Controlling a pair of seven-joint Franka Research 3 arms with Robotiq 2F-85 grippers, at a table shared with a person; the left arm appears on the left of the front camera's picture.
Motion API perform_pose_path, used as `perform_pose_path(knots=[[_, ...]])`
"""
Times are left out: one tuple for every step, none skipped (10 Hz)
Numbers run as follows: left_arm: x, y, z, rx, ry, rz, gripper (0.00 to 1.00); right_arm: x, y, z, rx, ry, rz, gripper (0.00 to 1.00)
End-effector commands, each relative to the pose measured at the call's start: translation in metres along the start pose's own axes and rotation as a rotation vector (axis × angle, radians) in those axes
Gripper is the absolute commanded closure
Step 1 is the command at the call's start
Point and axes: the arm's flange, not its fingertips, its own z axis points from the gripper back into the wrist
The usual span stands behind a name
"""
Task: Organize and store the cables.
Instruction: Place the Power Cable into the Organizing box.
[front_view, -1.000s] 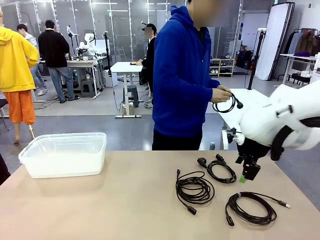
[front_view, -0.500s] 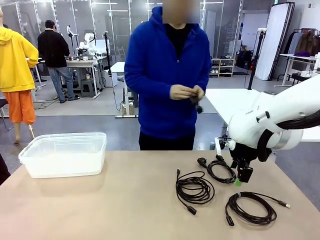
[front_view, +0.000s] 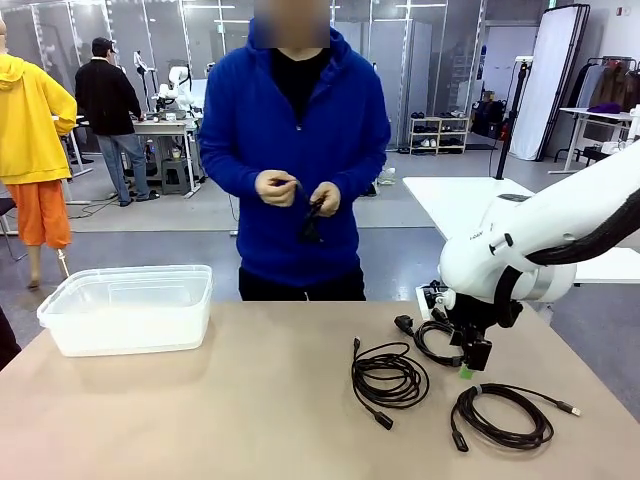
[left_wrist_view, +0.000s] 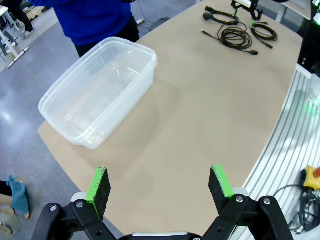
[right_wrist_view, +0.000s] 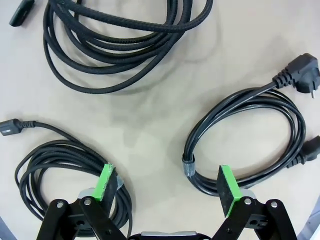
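- Since a second ago the right arm has swung in and lower. In the front view the right gripper (front_view: 468, 360) hangs over the far coil (front_view: 428, 352) of the cables (front_view: 372, 392) on the table (front_view: 200, 420), and the person's hands (front_view: 275, 187) work another cord.
- Left wrist view: the left gripper (left_wrist_view: 160, 186) is spread wide and empty near the clear bin (left_wrist_view: 100, 90), probably waiting to store.
- Right wrist view: the jaws are wide and grip nothing, between the taped power cord (right_wrist_view: 188, 166) and a thinner coil (right_wrist_view: 60, 150), likely lining up a pick. No print is legible.
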Motion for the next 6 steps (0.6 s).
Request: perform_pose_path(knots=[[0.000, 0.000, 0.000, -0.006, -0.007, -0.013, 0.00, 0.005, -0.013, -0.004, 0.020, 0.025, -0.018, 0.00], [0.000, 0.000, 0.000, -0.006, -0.007, -0.013, 0.00, 0.007, -0.015, -0.008, 0.034, 0.030, -0.021, 0.00], [0.000, 0.000, 0.000, -0.006, -0.007, -0.013, 0.00, 0.008, -0.018, -0.011, 0.040, 0.041, -0.022, 0.00], [0.000, 0.000, 0.000, -0.006, -0.007, -0.013, 0.00, 0.009, -0.019, -0.013, 0.052, 0.051, -0.027, 0.00], [0.000, 0.000, 0.000, -0.006, -0.007, -0.013, 0.00, 0.009, -0.020, -0.015, 0.058, 0.058, -0.030, 0.10], [0.000, 0.000, 0.000, -0.006, -0.007, -0.013, 0.00, 0.008, -0.022, -0.016, 0.055, 0.066, -0.035, 0.27]])
